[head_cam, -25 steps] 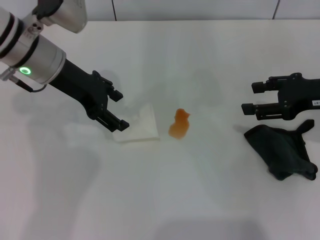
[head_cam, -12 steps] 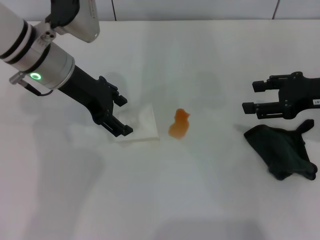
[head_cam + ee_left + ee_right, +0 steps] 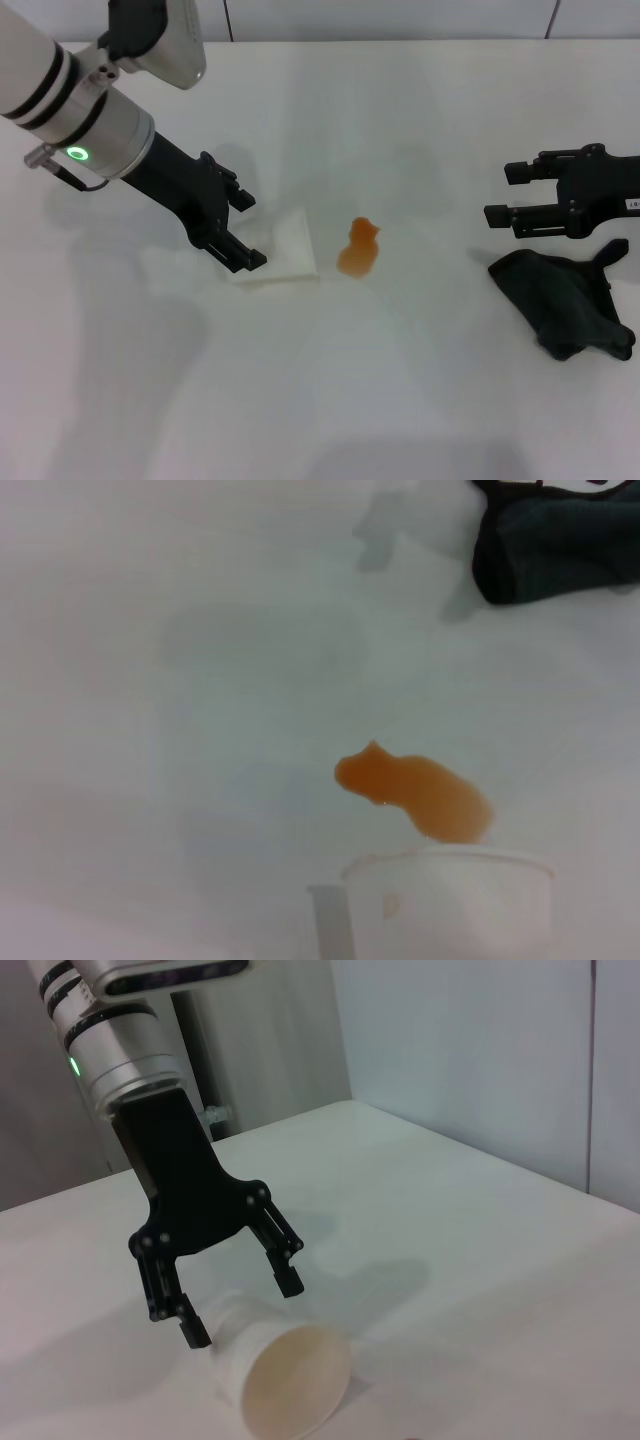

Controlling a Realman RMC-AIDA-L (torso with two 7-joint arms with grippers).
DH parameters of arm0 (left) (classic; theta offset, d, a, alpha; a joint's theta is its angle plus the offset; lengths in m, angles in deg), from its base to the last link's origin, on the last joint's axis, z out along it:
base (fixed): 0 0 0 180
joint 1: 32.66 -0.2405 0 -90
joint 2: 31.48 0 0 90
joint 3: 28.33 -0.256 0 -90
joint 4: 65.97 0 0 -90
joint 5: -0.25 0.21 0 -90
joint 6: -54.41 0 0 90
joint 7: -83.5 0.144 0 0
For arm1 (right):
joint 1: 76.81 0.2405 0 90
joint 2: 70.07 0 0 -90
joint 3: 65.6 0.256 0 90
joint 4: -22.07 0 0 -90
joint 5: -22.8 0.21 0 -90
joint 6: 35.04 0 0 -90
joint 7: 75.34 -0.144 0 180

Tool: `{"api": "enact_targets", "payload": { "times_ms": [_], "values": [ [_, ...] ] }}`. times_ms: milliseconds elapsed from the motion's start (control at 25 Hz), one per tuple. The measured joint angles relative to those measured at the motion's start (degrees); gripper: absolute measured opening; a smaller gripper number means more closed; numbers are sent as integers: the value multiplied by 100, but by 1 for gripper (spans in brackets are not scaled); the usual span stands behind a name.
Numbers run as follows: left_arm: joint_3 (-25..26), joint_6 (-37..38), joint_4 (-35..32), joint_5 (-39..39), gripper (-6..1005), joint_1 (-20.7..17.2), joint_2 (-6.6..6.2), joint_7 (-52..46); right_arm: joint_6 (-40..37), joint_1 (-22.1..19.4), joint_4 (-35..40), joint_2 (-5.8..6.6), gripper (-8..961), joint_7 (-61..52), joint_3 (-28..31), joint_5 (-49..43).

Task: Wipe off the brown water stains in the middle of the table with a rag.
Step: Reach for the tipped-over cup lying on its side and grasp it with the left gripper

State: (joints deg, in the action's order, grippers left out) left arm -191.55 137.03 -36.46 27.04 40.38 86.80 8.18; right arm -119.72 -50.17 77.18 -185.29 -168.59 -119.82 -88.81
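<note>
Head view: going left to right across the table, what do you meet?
Left gripper → paper cup on its side → brown water stains → right gripper → rag.

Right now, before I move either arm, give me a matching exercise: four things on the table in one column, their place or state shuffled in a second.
1. white paper cup
2. orange-brown water stain
3. black cloth rag
4. right gripper

a. crumpled at the right side
b. open, hovering above the rag
c. lying on its side beneath the open left gripper
d. puddled mid-table, beside the cup's mouth

Pairs: 1-c, 2-d, 3-a, 4-b
</note>
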Motion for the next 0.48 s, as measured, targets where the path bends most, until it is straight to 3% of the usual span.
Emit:
{"api": "enact_targets", "payload": {
  "times_ms": [480],
  "values": [
    [0,-180,-176,35,886,54,33,0,-18,-9,25,-1,708,-1,0,-8]
  ]
}}
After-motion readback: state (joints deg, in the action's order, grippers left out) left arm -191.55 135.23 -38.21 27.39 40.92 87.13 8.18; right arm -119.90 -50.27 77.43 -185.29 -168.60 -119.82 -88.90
